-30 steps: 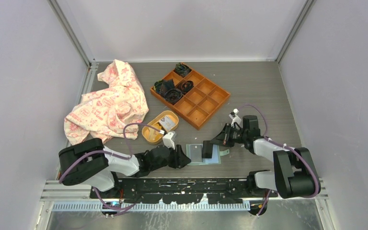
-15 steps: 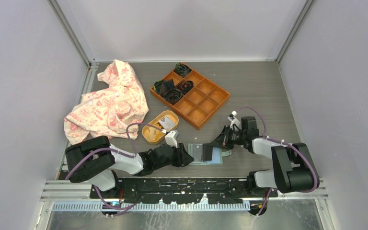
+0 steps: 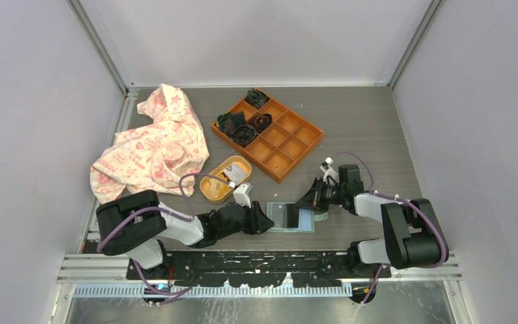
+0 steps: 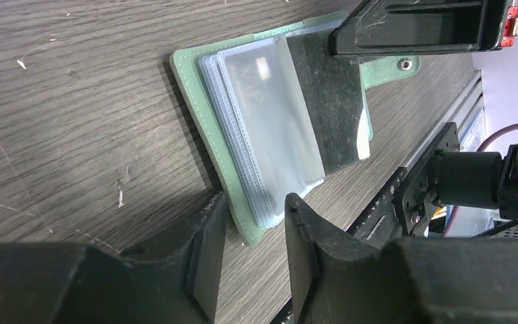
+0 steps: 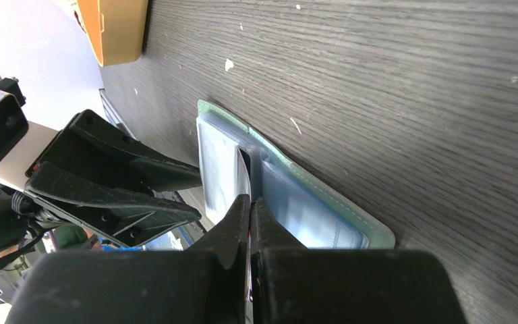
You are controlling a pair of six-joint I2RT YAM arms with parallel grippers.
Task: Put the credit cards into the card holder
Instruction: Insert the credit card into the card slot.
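Observation:
The sage-green card holder (image 3: 305,220) lies open on the table between both grippers, its clear sleeves facing up (image 4: 270,128). My right gripper (image 3: 305,202) is shut on a black credit card (image 3: 287,214) and holds it edge-on with its far end among the sleeves (image 5: 243,169). In the left wrist view the black card (image 4: 330,101) lies partly under a clear sleeve. My left gripper (image 4: 253,219) is open, its fingers straddling the holder's near corner. A pale card (image 3: 237,173) rests in the yellow oval dish (image 3: 214,192).
An orange twelve-compartment tray (image 3: 290,152) with dark items in its far cells stands behind the holder. A patterned cloth (image 3: 152,145) lies crumpled at the left. The table's front rail (image 3: 243,260) runs just in front of the holder.
My left gripper has slid right up to the holder's edge. My right gripper has barely moved.

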